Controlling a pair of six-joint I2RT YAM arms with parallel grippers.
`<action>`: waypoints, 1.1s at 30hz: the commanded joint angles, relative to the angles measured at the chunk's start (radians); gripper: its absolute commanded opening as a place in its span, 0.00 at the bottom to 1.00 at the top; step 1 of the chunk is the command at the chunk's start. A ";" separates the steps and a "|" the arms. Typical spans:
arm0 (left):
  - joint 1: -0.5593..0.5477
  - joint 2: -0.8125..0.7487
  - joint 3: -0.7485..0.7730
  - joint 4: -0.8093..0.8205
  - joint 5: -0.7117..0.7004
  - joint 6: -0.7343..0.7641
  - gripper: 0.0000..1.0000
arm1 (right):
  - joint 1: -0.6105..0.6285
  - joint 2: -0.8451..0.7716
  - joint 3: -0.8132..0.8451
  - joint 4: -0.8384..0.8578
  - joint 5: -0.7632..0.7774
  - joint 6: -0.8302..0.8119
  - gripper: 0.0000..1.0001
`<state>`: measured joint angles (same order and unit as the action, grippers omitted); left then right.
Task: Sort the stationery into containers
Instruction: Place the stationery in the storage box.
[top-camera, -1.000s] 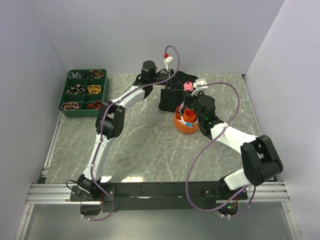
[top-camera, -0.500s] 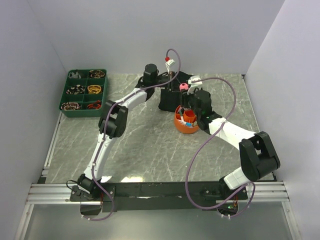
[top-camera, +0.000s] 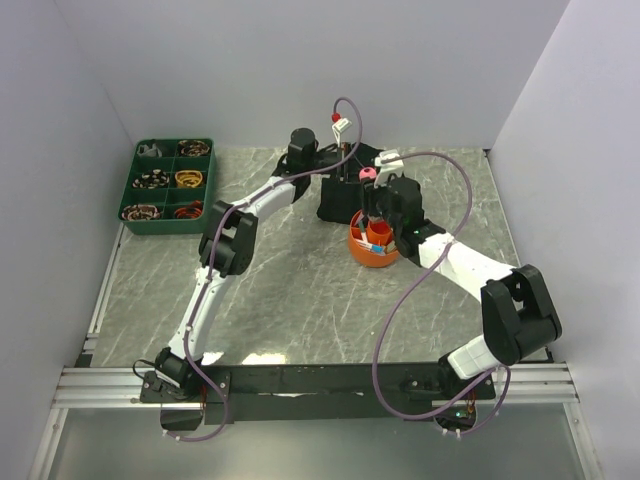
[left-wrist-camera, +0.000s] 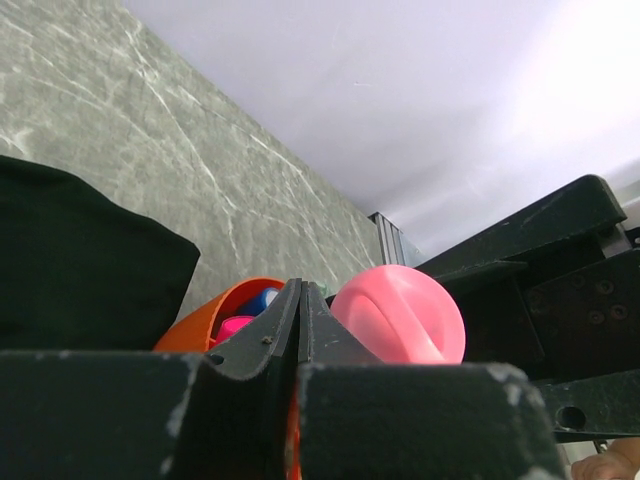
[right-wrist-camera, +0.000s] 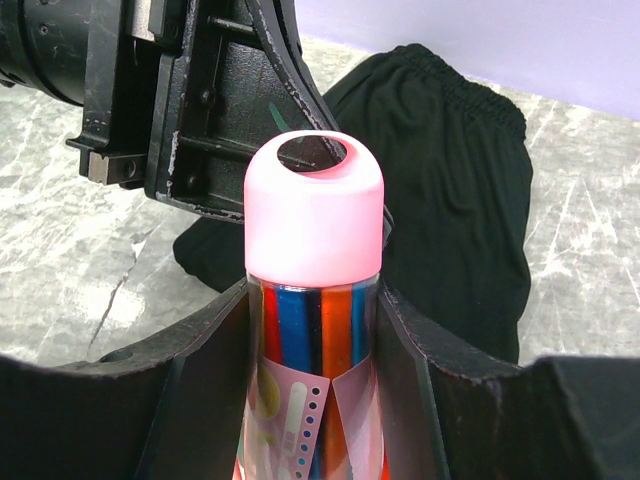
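Right gripper (right-wrist-camera: 314, 340) holds a pink-capped clear pen tube (right-wrist-camera: 313, 215) upright, just over the orange tub (top-camera: 372, 261), and has shifted slightly left since a sec ago. Left gripper (left-wrist-camera: 300, 335) is shut, apparently empty, beside it. Drop-in prob. close.

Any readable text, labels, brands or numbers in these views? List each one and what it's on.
No legible text in any view.
Paper label on the clear tube with the pink cap: only coloured shapes and a row of dots, no words or numbers readable.
Green tray and orange tub: no markings show in the top view; too small to tell.
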<state>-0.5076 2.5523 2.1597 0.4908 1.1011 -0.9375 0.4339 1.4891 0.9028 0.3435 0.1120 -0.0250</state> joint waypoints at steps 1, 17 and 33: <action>-0.045 -0.052 0.095 0.161 0.077 -0.069 0.07 | 0.002 0.068 0.047 -0.199 0.005 -0.016 0.08; -0.046 -0.030 0.131 0.187 0.074 -0.086 0.06 | 0.002 0.134 0.127 -0.363 -0.025 -0.024 0.16; -0.046 -0.049 0.129 0.167 0.074 -0.069 0.06 | 0.003 0.102 0.123 -0.437 -0.066 -0.018 0.72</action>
<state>-0.5102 2.5999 2.2158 0.5430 1.1141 -0.9867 0.4339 1.5856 1.0389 0.0189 0.0845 -0.0429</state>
